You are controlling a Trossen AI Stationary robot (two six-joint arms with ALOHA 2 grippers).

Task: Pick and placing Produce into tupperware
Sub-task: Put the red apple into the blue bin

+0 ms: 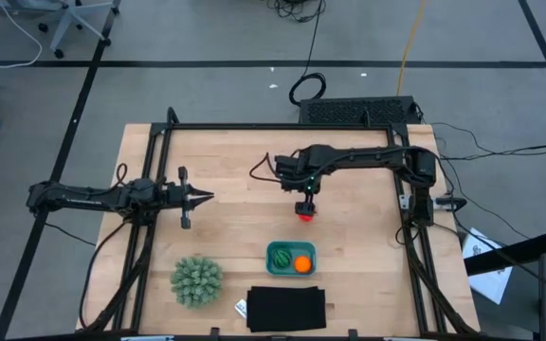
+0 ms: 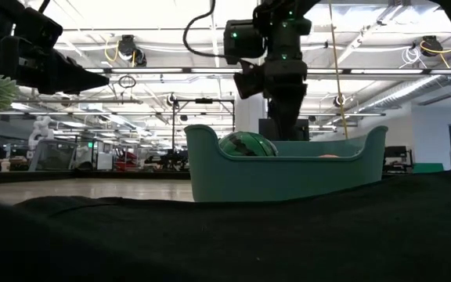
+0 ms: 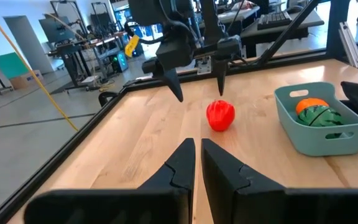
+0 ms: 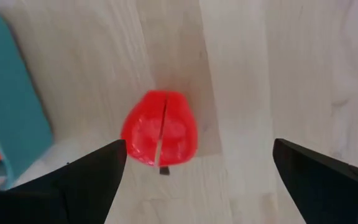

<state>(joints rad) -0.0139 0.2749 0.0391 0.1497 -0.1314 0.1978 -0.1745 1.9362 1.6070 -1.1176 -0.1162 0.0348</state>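
You have two of the three pieces done: the dark green striped toy ball (image 1: 281, 257) and the orange toy ball (image 1: 302, 264) lie side by side inside the small shallow teal plastic tupperware container (image 1: 291, 246), which sits on the wooden tabletop (image 1: 226, 218) low in the centre of the high view, just above the black flat rectangle (image 1: 287, 309).

What you have left is the red toy fruit (image 1: 305, 212). It rests on the bare tabletop near the middle of the high view, a little above the container and apart from it. Your right gripper (image 1: 305, 201) hangs directly over it with its fingers (image 3: 173, 84) spread wide; in the right wrist view the fruit lies between the two finger tips, and in the left wrist view the tips stand above it without touching. By my reading, you are at the point of lowering and closing on this last piece, then carrying it the short way to the container.

Your left gripper (image 1: 203, 196) waits at centre left of the high view, its fingers pressed nearly together and holding nothing. The spiky pale-green plant (image 1: 196, 280) at lower left is not part of the job.
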